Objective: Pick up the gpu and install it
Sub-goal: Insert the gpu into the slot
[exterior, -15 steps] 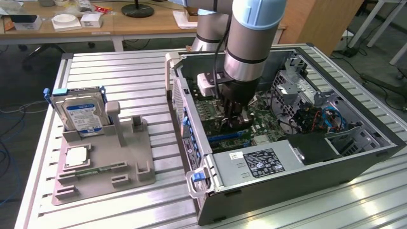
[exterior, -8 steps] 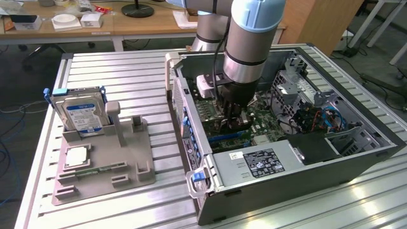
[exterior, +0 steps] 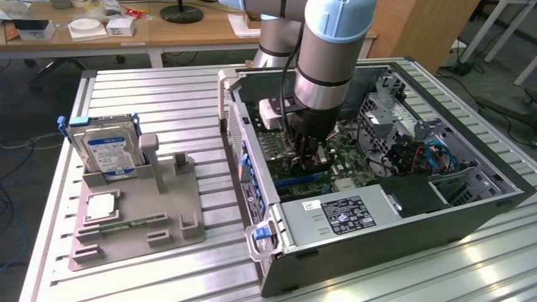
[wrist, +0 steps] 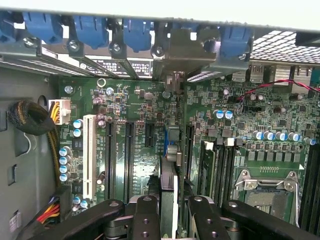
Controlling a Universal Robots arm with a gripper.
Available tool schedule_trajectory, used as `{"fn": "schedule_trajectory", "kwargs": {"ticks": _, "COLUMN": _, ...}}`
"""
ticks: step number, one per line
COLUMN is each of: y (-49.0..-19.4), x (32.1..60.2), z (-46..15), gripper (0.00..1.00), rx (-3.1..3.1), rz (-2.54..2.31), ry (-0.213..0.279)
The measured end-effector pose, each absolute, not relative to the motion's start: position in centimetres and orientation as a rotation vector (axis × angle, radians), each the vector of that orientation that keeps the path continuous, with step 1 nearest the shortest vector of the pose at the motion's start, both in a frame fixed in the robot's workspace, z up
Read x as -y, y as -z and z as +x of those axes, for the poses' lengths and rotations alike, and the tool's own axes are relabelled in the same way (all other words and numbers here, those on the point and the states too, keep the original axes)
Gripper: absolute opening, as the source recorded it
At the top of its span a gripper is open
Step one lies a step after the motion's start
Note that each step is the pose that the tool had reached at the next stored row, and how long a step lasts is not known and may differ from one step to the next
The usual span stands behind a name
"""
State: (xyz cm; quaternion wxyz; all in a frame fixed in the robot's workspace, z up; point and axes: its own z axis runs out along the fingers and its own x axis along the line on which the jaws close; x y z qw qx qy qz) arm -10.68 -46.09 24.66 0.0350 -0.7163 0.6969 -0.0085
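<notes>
Wrist view: finds the tool (wrist: 172,222) clamped on the gpu (wrist: 170,192), with the card edge-on between the two fingers (wrist: 146,220). Hangs low over the motherboard (wrist: 130,105), just right of the long black expansion slots (wrist: 109,155). Looks like the seating step. Cannot tell whether the card's edge is in its slot yet.

To do it well:
- Keep the card upright and parallel to its slot.
- Line the bracket end up with the opening under the blue latches (wrist: 90,27).
- Press straight down and evenly.
- Stay off the memory slots (wrist: 220,165) alongside.

From the exterior view, sees the arm (exterior: 331,50) reaching steeply down into the open computer case (exterior: 470,201), wrist near vertical. Rests on its side on the counter (exterior: 151,100), that case. Well apart on the exterior view's left, stands a hard drive (exterior: 107,151) upright in a grey fixture (exterior: 168,220).
</notes>
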Motion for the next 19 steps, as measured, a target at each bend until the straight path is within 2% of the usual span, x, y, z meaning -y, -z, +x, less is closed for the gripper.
{"fn": "schedule_trajectory", "kwargs": {"ticks": 19, "y": -24.29, "x": 46.09, "z": -10.69, "gripper": 0.27, "rx": -2.152, "rz": -2.191, "ry": 0.027}}
